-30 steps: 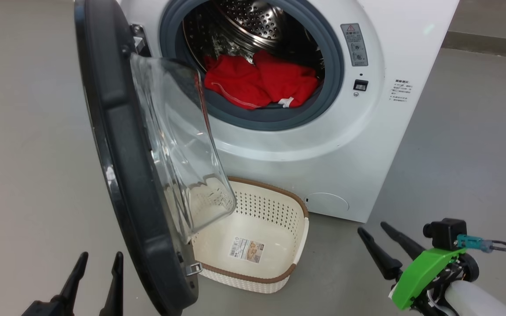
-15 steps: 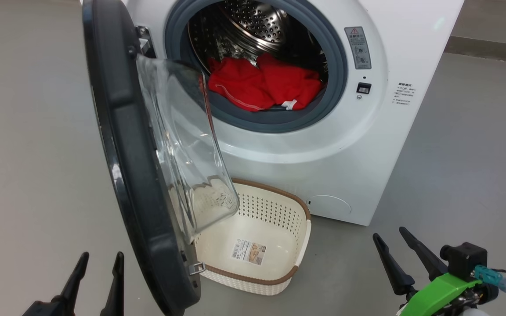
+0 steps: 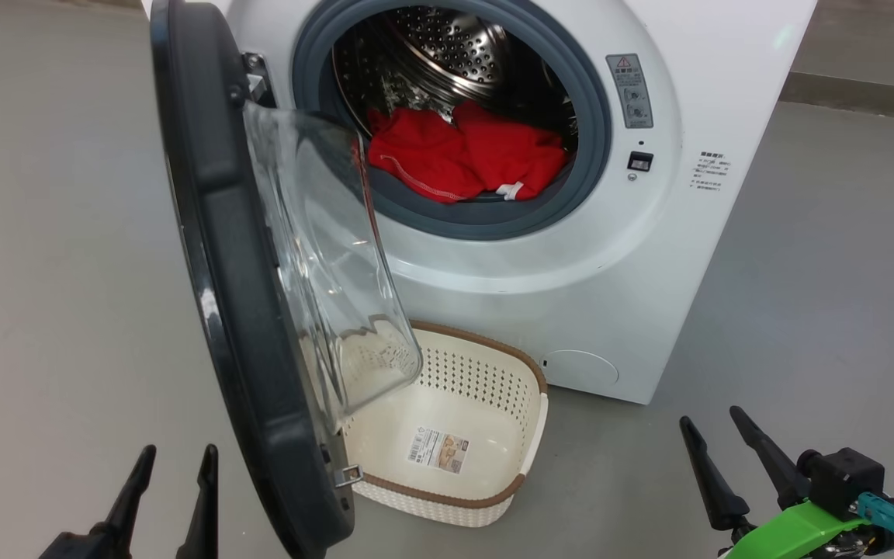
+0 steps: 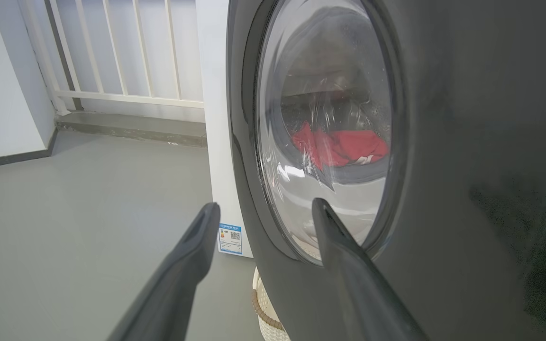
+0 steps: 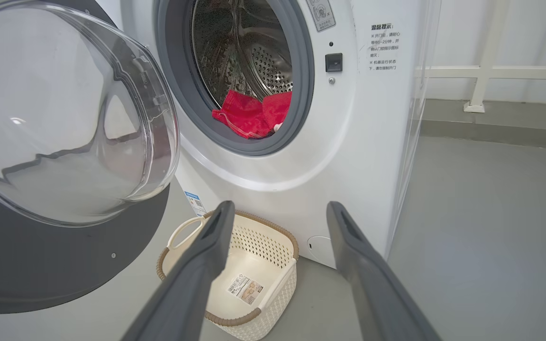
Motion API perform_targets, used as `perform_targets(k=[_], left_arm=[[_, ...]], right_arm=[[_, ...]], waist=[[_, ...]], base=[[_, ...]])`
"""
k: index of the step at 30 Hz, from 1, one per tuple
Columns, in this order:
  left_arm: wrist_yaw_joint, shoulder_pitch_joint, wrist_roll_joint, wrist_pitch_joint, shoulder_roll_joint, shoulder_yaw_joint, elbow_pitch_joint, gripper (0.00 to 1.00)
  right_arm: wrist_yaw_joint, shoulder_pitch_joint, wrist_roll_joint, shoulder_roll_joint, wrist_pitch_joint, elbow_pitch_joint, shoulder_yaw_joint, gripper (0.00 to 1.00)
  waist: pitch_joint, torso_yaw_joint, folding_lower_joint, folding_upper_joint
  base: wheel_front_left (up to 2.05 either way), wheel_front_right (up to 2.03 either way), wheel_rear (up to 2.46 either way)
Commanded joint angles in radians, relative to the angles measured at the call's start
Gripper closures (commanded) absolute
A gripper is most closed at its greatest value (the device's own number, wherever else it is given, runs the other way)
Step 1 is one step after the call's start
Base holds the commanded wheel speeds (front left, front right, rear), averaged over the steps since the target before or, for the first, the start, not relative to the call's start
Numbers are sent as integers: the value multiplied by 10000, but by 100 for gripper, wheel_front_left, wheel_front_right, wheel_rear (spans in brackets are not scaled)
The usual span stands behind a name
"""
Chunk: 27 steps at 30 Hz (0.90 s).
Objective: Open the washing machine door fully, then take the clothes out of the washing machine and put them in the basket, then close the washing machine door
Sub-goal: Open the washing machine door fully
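The washing machine [image 3: 649,256] stands on the grey floor [image 3: 43,272] with its round opening exposed. The clothes [image 3: 466,155], a bunched red heap with white stitching, lie in the steel drum [image 3: 447,46] at the lower front, resting on the grey rubber ring. The washing machine door [image 3: 214,233] is swung out on its left-hand hinge and stands nearly edge-on in the head view, with its clear glass bowl [image 3: 323,256] bulging toward the opening. The basket [image 3: 486,341] sits upright on the floor close to the foot of the machine's front, below the opening; its left part lies under the glass bowl. Its inside shows a bare cream bottom carrying a paper label [image 3: 438,449]. The left gripper [image 3: 180,450] hangs low at the outer side of the door, near the door's bottom edge, fingers pointing up the head view, jaws apart and holding nothing. In the left wrist view one finger overlaps the door's outer glass, through which the red clothes show; whether it touches the door cannot be determined from these views. The right gripper [image 3: 709,415] hovers over the floor well to the right of the basket, near the machine's front right corner, fingers angled toward the machine, jaws spread wide and holding nothing.
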Motion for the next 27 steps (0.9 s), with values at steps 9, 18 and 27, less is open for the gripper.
perform_targets(k=[9, 18, 27], left_arm=[[-31, -116, 86, -122, 85, 386, -256, 0], [-31, -88, 83, -122, 30, 416, -231, 0], [-31, -148, 86, -122, 24, 469, -273, 0]], right_arm=[[16, 183, -316, 205, -122, -390, -433, 0], [16, 655, -546, 370, -122, -145, -765, 0], [16, 601, -676, 391, -122, -205, -893, 0]], waist=[[20, -9, 0, -1], [17, -4, 0, -1], [95, -74, 0, -1]], base=[[0, 0, 0], [0, 0, 0], [0, 0, 0]])
